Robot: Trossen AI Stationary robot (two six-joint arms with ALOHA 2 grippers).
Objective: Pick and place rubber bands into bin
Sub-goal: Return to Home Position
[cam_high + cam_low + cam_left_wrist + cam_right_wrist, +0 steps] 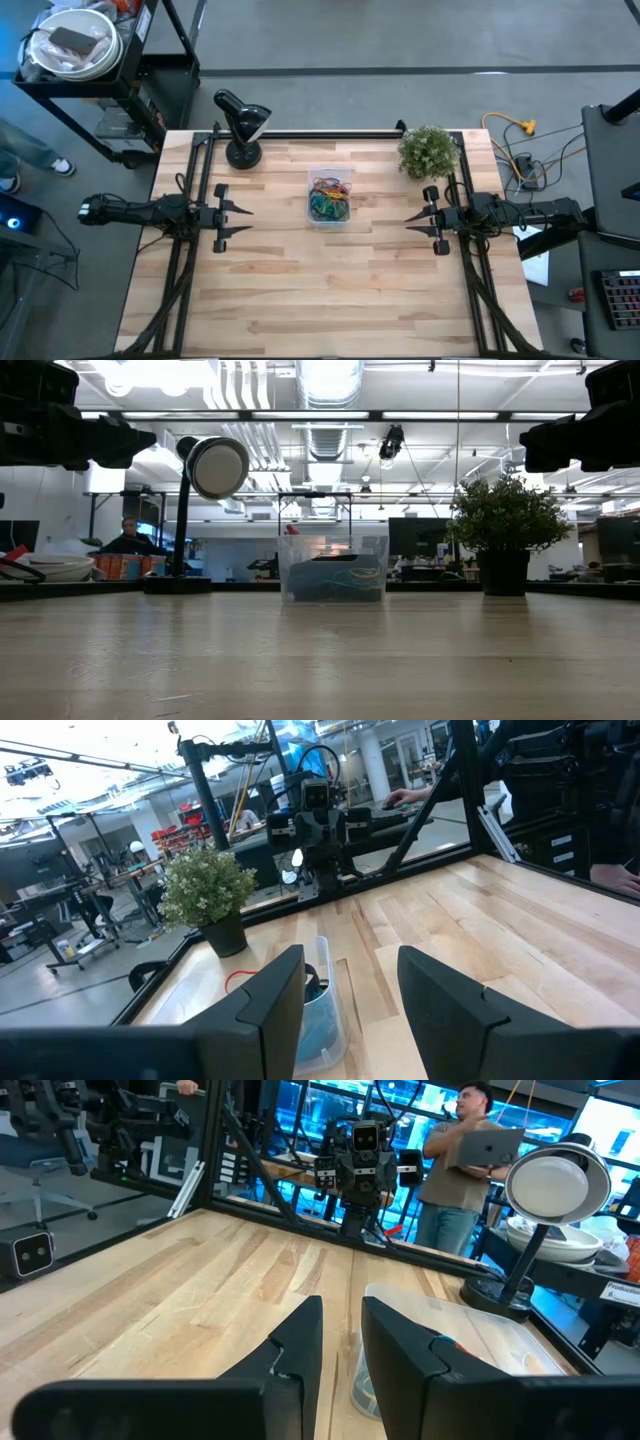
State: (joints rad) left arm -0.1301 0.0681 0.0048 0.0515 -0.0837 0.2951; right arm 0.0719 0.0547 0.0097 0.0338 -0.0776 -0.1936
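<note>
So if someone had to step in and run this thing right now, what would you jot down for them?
Left gripper: open, empty, held over the table's left side, pointing toward the bin.
Right gripper: nearly closed, empty, held over the right side, also facing the bin.
Bin: mid-table between the two grippers, slightly toward the back.
Rubber bands: a mixed-colour heap inside the bin; I see none loose on the table.
Done: the bands appear to be all binned.
Left: probably nothing to pick; just check the wood for a stray thin band.
</note>
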